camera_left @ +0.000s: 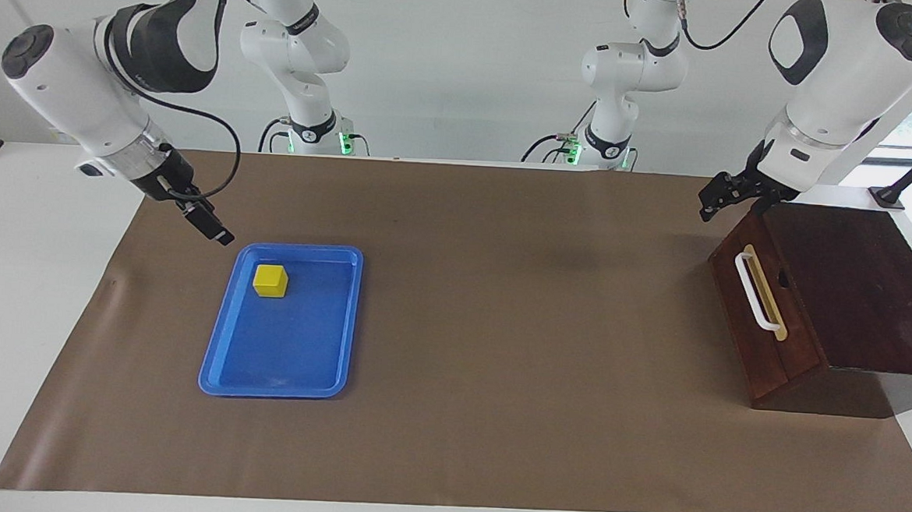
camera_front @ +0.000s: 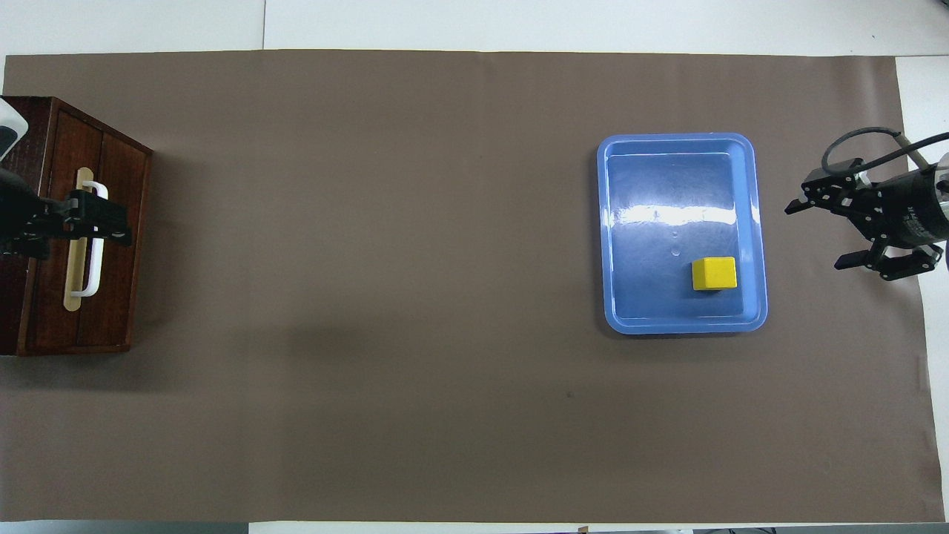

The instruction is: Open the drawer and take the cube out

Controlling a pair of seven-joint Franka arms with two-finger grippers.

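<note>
The yellow cube [camera_left: 270,280] [camera_front: 715,273] rests alone in the blue tray [camera_left: 278,371] [camera_front: 678,156], in the corner nearest the robots and the right arm's end. My right gripper [camera_left: 214,229] [camera_front: 815,237] hangs open and empty over the brown mat beside the tray, apart from the cube. At the left arm's end of the table stands the dark wooden drawer [camera_left: 772,335] [camera_front: 111,297], its front pushed in. Its white handle [camera_left: 757,291] [camera_front: 93,276] is free. My left gripper [camera_left: 710,205] [camera_front: 126,228] hovers open over the drawer's front, holding nothing.
A brown mat [camera_left: 516,306] covers most of the table. White table margin [camera_left: 33,281] runs along the mat's right-arm end. Only the tray and the drawer cabinet stand on the mat.
</note>
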